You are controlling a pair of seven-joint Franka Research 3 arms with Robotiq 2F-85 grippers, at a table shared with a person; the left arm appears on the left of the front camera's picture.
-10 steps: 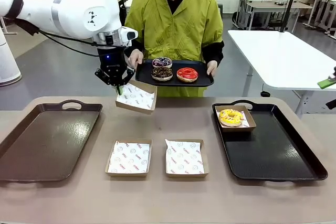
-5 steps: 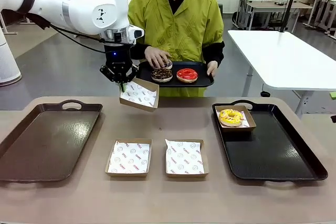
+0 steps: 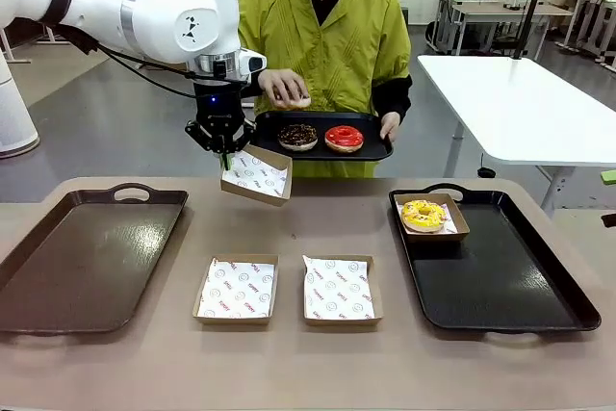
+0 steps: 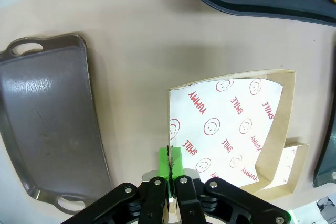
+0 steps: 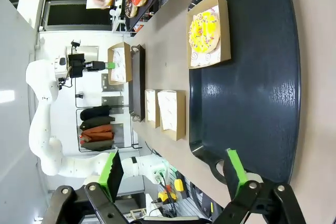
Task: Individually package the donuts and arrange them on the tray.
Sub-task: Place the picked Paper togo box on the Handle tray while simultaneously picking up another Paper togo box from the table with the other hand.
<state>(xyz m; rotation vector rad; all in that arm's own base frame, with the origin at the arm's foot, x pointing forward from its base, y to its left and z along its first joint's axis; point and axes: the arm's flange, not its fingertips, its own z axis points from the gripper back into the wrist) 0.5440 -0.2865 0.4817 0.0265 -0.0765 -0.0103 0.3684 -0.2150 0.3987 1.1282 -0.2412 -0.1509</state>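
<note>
Overhead, the left gripper point(image 3: 223, 153) is seen raised above the far side of the table point(image 3: 289, 363). Its jaws are pressed together on the rim of a paper-lined box point(image 3: 256, 175), which is held tilted in the air. In the left wrist view the green pads point(image 4: 164, 157) are clamped on that rim with only the cardboard edge between them.

The right gripper point(image 5: 173, 170) is spread wide. Nothing is held or touched, and the right tray point(image 5: 252, 87) lies below it.

The yellow donut point(image 3: 423, 214) is seated in a box point(image 3: 460, 226) at the far left corner of the right tray. The chocolate donut point(image 3: 297, 136) and the red donut point(image 3: 344, 138) are kept side by side on a small black tray point(image 3: 371, 152) held by the person. A fourth donut point(image 3: 294, 101) is lifted above that tray in the person's hand point(image 3: 284, 87); its glaze cannot be made out.

Two empty lined boxes point(image 3: 237, 289) are noted side by side between the right tray and the left tray point(image 3: 87, 257).
</note>
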